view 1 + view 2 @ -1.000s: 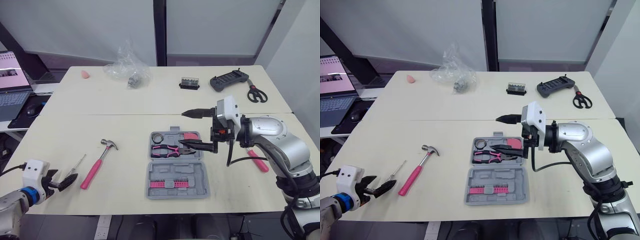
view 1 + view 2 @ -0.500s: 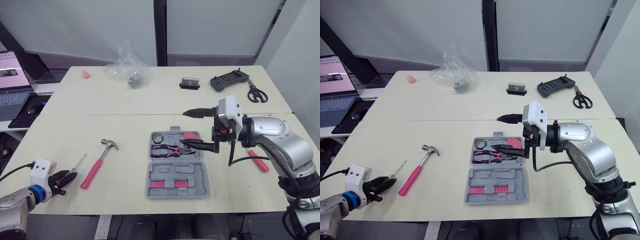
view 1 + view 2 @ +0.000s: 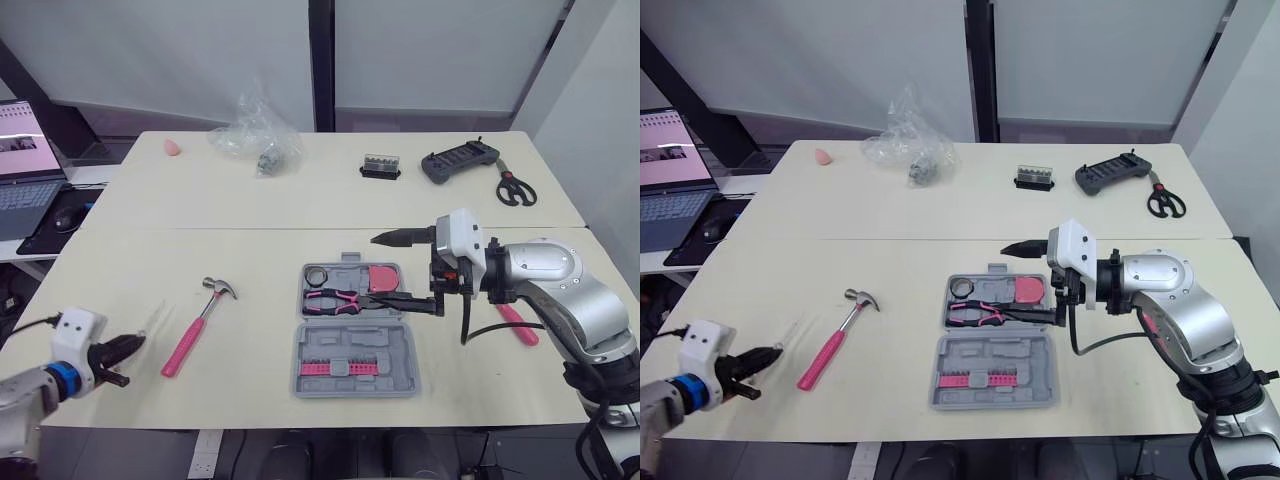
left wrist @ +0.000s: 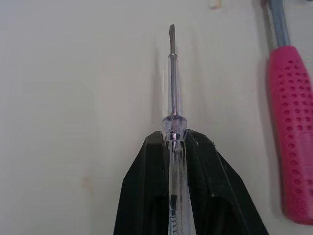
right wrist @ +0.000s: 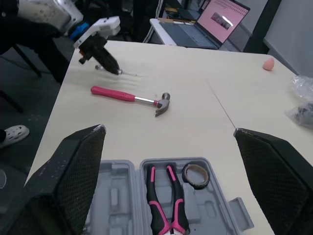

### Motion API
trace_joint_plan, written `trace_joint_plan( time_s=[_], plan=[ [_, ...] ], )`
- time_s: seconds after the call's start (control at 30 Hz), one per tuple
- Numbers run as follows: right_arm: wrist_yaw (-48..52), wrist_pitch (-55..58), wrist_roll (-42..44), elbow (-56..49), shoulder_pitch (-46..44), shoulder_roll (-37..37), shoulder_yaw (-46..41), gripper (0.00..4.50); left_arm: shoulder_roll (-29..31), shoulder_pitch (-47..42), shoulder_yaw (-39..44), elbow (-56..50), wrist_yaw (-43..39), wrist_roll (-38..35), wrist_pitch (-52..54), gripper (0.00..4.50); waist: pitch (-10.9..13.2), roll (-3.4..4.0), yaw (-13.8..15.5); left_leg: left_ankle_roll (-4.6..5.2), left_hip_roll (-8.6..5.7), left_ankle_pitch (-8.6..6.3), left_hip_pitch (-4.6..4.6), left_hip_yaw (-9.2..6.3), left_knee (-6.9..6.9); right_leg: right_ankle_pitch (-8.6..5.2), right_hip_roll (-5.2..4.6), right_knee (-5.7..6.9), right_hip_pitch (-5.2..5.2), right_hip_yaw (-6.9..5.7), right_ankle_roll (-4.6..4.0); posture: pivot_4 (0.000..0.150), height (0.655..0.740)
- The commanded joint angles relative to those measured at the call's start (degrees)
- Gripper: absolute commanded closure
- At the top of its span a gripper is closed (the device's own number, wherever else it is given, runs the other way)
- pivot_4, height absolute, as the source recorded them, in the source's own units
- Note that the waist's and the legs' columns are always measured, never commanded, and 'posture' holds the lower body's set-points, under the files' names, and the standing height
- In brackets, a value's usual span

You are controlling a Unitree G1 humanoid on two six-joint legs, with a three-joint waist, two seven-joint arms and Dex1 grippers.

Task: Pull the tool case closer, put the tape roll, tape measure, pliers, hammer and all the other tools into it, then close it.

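The grey tool case (image 3: 355, 360) lies open near the front middle of the table, with pink-handled pliers (image 3: 335, 298), a tape roll (image 3: 317, 275) and a pink tape measure (image 3: 381, 272) in its far half. A pink-handled hammer (image 3: 195, 330) lies to its left. My left gripper (image 4: 173, 134) is shut on the clear handle of a thin screwdriver (image 4: 171, 73) at the front left corner, just left of the hammer. My right gripper (image 3: 388, 270) hovers open over the case's right side, holding nothing. A pink-handled tool (image 3: 517, 322) lies beside my right arm.
At the back of the table are scissors (image 3: 513, 187), a black holder (image 3: 458, 160), a small bit box (image 3: 380, 165), a crumpled plastic bag (image 3: 255, 135) and a pink lump (image 3: 172, 148). A laptop (image 3: 20, 150) stands on a side desk to the left.
My left gripper has gone from open to shut on the screwdriver's handle. My right gripper has drifted slightly right and lower, staying open.
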Motion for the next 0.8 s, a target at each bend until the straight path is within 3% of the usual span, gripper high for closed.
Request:
trace_joint_plan(
  time_s=[0.03, 0.1, 0.27, 0.4, 0.5, 0.8],
  plan=[
    [1.6, -4.3, -1.8, -0.8, 2.0, -2.0, -1.4, 0.0, 4.7, 1.1, 1.5, -15.1, -2.5, -2.7, 5.4, 4.31, 0.0, -0.02, 0.2, 0.0, 0.0, 0.0, 0.0, -0.01, 0.0, 0.0, 0.0, -0.01, 0.01, -0.02, 0.0, 0.15, 0.74],
    [1.1, -5.2, -2.9, -0.8, 3.6, -2.8, -1.6, 0.0, 7.4, 1.2, -0.3, -24.5, -4.7, -4.0, 8.9, 4.31, 0.0, -0.02, 0.3, 0.0, 0.0, 0.0, -0.01, 0.0, 0.0, 0.0, -0.01, -0.05, 0.05, -0.02, 0.0, 0.15, 0.74],
    [0.9, -3.6, -3.0, -1.2, 5.0, -4.2, -2.0, 0.0, 10.0, -2.7, -8.6, -36.8, -6.6, -4.2, 13.4, 4.31, 0.1, 0.14, 0.0, 0.01, -0.02, 0.0, 0.01, 0.08, -0.02, 0.0, -0.01, -0.03, 0.05, 0.06, 0.0, 0.15, 0.74],
    [0.2, -4.4, -3.8, -1.0, 5.4, -4.7, -2.4, 0.0, 9.9, -10.3, -23.9, -42.5, -9.2, 2.3, 11.5, 4.31, 0.1, 0.13, -0.1, 0.01, 0.01, 0.0, -0.01, 0.1, -0.01, 0.0, 0.05, -0.02, 0.04, 0.06, 0.0, 0.15, 0.74],
    [0.3, -4.8, -4.4, -1.6, 6.6, -5.4, -2.8, 0.0, 5.0, -18.9, -34.8, -43.0, -9.1, 7.2, 11.7, 4.31, 0.1, 0.13, 0.1, 0.01, -0.03, 0.0, -0.03, 0.12, 0.01, 0.0, 0.05, -0.04, 0.06, 0.07, 0.0, 0.15, 0.74],
    [-1.0, -4.1, -5.2, -5.1, 10.8, -6.9, -4.1, 0.0, -5.4, -27.8, -47.0, -39.6, -8.6, 13.4, 14.0, 4.31, 0.1, 0.08, 0.0, 0.0, -0.04, 0.01, -0.05, 0.1, 0.03, 0.0, 0.05, -0.05, 0.07, 0.04, 0.01, 0.15, 0.74]
  ],
)
